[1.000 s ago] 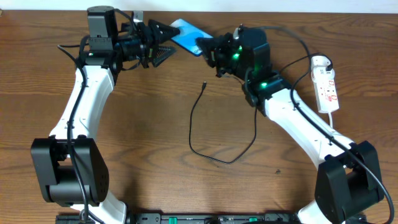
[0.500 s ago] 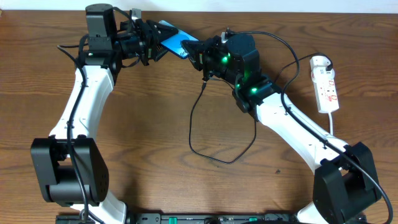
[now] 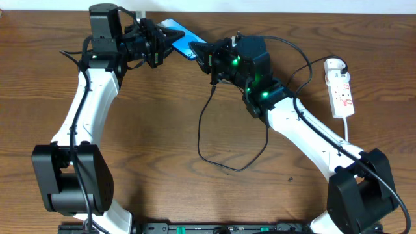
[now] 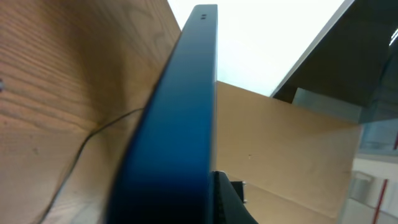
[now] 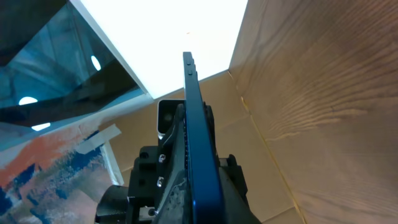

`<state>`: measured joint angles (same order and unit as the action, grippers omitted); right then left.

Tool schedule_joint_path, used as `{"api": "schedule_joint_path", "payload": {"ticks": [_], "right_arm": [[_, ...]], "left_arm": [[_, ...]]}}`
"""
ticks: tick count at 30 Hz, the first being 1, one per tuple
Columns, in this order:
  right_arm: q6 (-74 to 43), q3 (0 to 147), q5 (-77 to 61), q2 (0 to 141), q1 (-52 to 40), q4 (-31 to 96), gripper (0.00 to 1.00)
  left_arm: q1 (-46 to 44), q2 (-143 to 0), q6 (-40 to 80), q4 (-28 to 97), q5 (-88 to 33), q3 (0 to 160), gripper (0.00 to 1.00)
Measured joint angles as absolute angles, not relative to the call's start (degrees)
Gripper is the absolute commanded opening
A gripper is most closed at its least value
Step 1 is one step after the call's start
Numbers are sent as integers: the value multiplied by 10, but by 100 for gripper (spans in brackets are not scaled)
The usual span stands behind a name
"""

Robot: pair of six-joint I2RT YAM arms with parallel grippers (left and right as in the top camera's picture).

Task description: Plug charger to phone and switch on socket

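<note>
Phone (image 3: 177,34): at 12 o'clock on the table (image 3: 156,149), lifted clear of the wood, blue screen facing up and partly tilted. Its long axis runs roughly from 10 o'clock to 4 o'clock. Both wrist views show it edge-on, a thin dark-blue blade (image 4: 180,124) (image 5: 199,143) between the fingers.

Left gripper (image 3: 158,40): clamped on the 10 o'clock end of the phone.
Right gripper (image 3: 203,53): clamped on the 4 o'clock end.

Judgement: the two-handed hold looks like a handover or a re-orienting grip, so that one arm can carry the phone alone while the other goes for the plug. I cannot tell which end carries the port.

Charger (image 3: 199,136): lies loose on the table toward the centre, held by neither arm. Its plug tip (image 3: 213,89) sits just below the right gripper and points toward 12, while the cable loops down toward 6.

Socket (image 3: 342,91): at 3 o'clock, well apart, lengthwise 12 to 6. The charger cable is plugged in there, but nothing is switched on yet.
</note>
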<state>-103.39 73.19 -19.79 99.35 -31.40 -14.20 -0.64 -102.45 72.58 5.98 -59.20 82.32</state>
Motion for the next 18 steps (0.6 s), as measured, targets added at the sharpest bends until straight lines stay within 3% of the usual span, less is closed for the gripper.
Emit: {"api": "schedule_joint_path", "payload": {"ticks": [6, 12, 18], "right_arm": [[-1027, 732, -196, 994, -320, -141, 13], [-1012, 732, -206, 992, -328, -144, 45], [-938, 732, -213, 990, -321, -133, 70]], "left_arm": [[-8, -1024, 761, 59, -574, 823, 8], [-9, -1024, 758, 21, -549, 823, 7], [-4, -1024, 684, 23, -545, 823, 7]]}}
